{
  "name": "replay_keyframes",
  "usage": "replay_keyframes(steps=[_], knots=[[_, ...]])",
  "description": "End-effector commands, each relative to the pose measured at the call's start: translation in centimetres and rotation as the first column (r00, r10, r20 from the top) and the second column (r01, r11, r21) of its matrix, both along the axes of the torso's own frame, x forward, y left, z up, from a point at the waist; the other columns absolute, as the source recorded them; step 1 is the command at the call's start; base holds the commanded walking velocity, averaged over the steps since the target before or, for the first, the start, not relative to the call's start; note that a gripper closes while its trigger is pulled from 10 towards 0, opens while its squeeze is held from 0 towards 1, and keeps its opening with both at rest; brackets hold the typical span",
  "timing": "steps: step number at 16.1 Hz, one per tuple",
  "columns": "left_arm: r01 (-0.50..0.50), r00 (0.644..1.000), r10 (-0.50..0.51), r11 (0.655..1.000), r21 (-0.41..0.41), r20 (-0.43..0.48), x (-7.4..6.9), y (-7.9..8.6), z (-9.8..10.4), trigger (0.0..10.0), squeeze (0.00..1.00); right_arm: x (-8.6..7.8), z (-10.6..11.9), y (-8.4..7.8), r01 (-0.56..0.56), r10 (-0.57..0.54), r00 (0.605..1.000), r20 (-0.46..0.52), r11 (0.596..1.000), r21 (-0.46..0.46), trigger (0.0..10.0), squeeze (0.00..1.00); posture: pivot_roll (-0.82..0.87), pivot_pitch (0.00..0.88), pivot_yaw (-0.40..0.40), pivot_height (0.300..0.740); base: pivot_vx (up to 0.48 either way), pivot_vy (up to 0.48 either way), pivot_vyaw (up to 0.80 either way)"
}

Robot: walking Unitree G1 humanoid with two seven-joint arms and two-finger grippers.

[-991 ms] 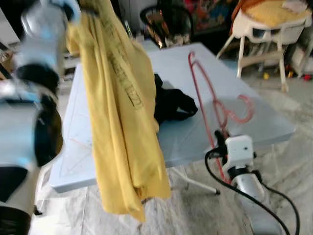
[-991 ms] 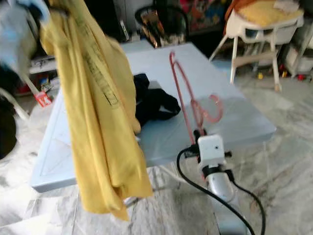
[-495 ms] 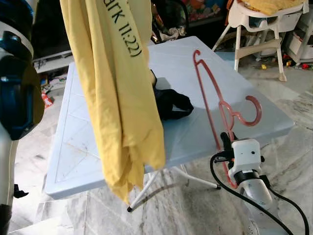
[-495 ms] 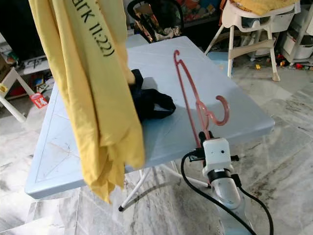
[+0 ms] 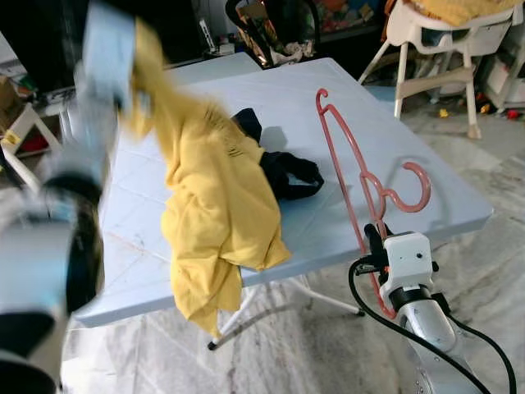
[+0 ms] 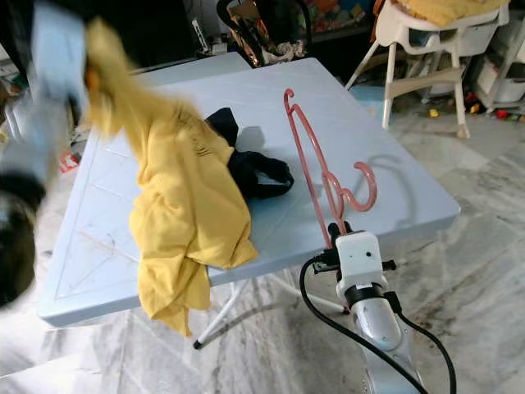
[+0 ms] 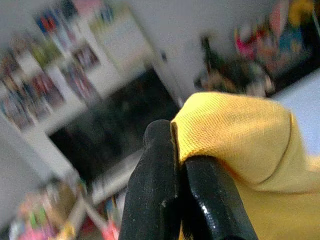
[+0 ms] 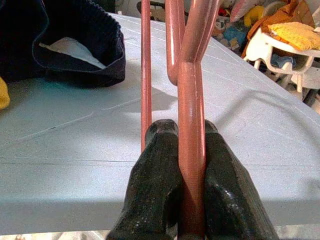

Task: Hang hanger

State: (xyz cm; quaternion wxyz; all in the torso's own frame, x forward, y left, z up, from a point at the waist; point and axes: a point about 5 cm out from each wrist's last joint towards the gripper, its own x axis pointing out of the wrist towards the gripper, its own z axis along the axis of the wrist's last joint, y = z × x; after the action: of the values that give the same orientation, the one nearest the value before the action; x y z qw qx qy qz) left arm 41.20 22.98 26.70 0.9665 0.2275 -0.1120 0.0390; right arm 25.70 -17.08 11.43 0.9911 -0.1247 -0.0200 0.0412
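Note:
My right gripper [image 8: 190, 150] is shut on a pink plastic hanger [image 5: 361, 176], holding it upright over the near right edge of the light blue folding table [image 5: 426, 193]. My left gripper [image 7: 177, 150] is shut on a yellow shirt [image 5: 215, 209] at the upper left. The shirt drapes down across the table's left half and hangs over its front edge. A dark garment [image 5: 287, 168] lies bunched on the table between shirt and hanger. My left arm [image 5: 82, 156] is blurred at the left.
A white high chair [image 5: 439, 49] with a yellow cloth stands at the back right. A dark chair [image 5: 275, 29] and clutter sit behind the table. Marble floor [image 5: 492, 271] surrounds the table.
My left arm has dropped, so the yellow shirt that hung high now lies draped over the table. The right gripper keeps the hanger in about the same place.

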Motion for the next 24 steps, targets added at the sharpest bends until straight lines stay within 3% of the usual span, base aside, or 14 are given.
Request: replay_keyframes(steps=[1, 3, 4, 5, 10, 14, 17, 18, 19, 20, 21, 22, 23, 24], knots=[[-0.015, 1.0, 0.016, 0.999, -0.046, 0.019, -0.2, 0.5, -0.1, 10.0, 0.0, 0.1, -0.1, 0.4, -0.023, 0.023, 1.0, -0.019, 1.0, 0.01, 10.0, 0.0, -0.2, 0.07, 0.083, 0.74, 0.0, 0.0, 0.0], [-0.017, 0.999, 0.012, 0.992, -0.124, -0.038, -0.6, 0.8, -3.0, 10.0, 0.0, 0.2, -0.1, 0.5, -0.029, 0.03, 0.999, -0.022, 1.0, 0.01, 10.0, 0.0, -0.19, 0.067, 0.082, 0.74, 0.0, 0.0, 0.0], [-0.009, 0.996, -0.01, 0.977, -0.215, -0.084, -1.1, 0.8, -5.6, 10.0, 0.85, 0.4, -0.2, 0.6, -0.033, 0.033, 0.999, -0.026, 0.999, 0.015, 10.0, 0.0, -0.19, 0.062, 0.083, 0.74, 0.0, 0.0, 0.0], [0.0, 0.994, -0.027, 0.968, -0.25, -0.107, -1.4, 0.5, -6.7, 10.0, 1.0, 0.6, -0.2, 0.8, -0.035, 0.036, 0.999, -0.028, 0.999, 0.017, 10.0, 0.0, -0.18, 0.057, 0.08, 0.74, 0.0, 0.0, 0.0], [0.088, 0.982, -0.145, 0.919, -0.385, -0.122, -1.5, -0.1, -7.5, 10.0, 1.0, 1.4, -0.2, 1.6, -0.067, 0.067, 0.997, -0.03, 0.997, 0.027, 10.0, 0.0, -0.15, 0.041, 0.071, 0.74, 0.0, 0.0, 0.0], [0.127, 0.974, -0.2, 0.87, -0.477, -0.107, -1.5, 0.9, -6.8, 10.0, 1.0, 1.7, -0.3, 1.6, -0.072, 0.073, 0.997, -0.032, 0.997, 0.028, 10.0, 0.0, -0.12, 0.036, 0.072, 0.74, 0.0, 0.0, 0.0], [0.149, 0.939, -0.298, 0.804, -0.576, -0.172, -2.3, 2.0, -8.0, 10.0, 1.0, 2.0, -0.6, 2.0, -0.082, 0.083, 0.996, -0.034, 0.996, 0.033, 10.0, 0.0, -0.09, 0.035, 0.078, 0.74, 0.0, 0.0, 0.0], [0.169, 0.932, -0.327, 0.773, -0.612, -0.155, -2.7, 2.2, -7.8, 10.0, 1.0, 2.0, -0.7, 2.1, -0.084, 0.085, 0.996, -0.033, 0.996, 0.034, 10.0, 0.0, -0.09, 0.033, 0.078, 0.74, 0.0, 0.0, 0.0], [0.182, 0.931, -0.337, 0.765, -0.618, -0.143, -3.1, 2.3, -7.6, 10.0, 1.0, 2.0, -0.7, 2.2, -0.087, 0.089, 0.995, -0.036, 0.996, 0.037, 10.0, 0.0, -0.08, 0.03, 0.08, 0.74, 0.0, 0.0, 0.0], [0.168, 0.941, -0.308, 0.785, -0.596, -0.141, -3.6, 2.6, -7.4, 10.0, 1.0, 2.0, -0.8, 2.2, -0.09, 0.092, 0.995, -0.036, 0.995, 0.039, 10.0, 0.0, -0.08, 0.029, 0.08, 0.74, 0.0, 0.0, 0.0], [0.142, 0.96, -0.247, 0.833, -0.535, -0.129, -4.7, 3.3, -7.1, 10.0, 1.0, 2.0, -0.9, 2.2, -0.096, 0.098, 0.994, -0.043, 0.994, 0.043, 10.0, 0.0, -0.08, 0.029, 0.081, 0.74, 0.0, 0.0, 0.0], [0.096, 0.962, -0.204, 0.875, -0.474, -0.181, -5.3, 3.7, -7.6, 10.0, 1.0, 1.9, -1.0, 2.2, -0.098, 0.1, 0.994, -0.044, 0.994, 0.042, 10.0, 0.0, -0.07, 0.03, 0.08, 0.74, 0.0, 0.0, 0.0], [0.016, 0.966, -0.075, 0.973, -0.23, -0.249, -6.4, 5.3, -8.4, 10.0, 1.0, 2.0, -1.1, 2.1, -0.099, 0.101, 0.994, -0.046, 0.994, 0.041, 10.0, 0.0, -0.06, 0.027, 0.08, 0.74, 0.0, 0.0, 0.0], [-0.031, 0.968, -0.027, 0.974, -0.225, -0.25, -6.9, 6.3, -8.7, 10.0, 1.0, 2.1, -1.1, 2.1, -0.099, 0.101, 0.994, -0.046, 0.994, 0.041, 10.0, 0.0, -0.05, 0.027, 0.078, 0.74, 0.0, 0.0, 0.0]])
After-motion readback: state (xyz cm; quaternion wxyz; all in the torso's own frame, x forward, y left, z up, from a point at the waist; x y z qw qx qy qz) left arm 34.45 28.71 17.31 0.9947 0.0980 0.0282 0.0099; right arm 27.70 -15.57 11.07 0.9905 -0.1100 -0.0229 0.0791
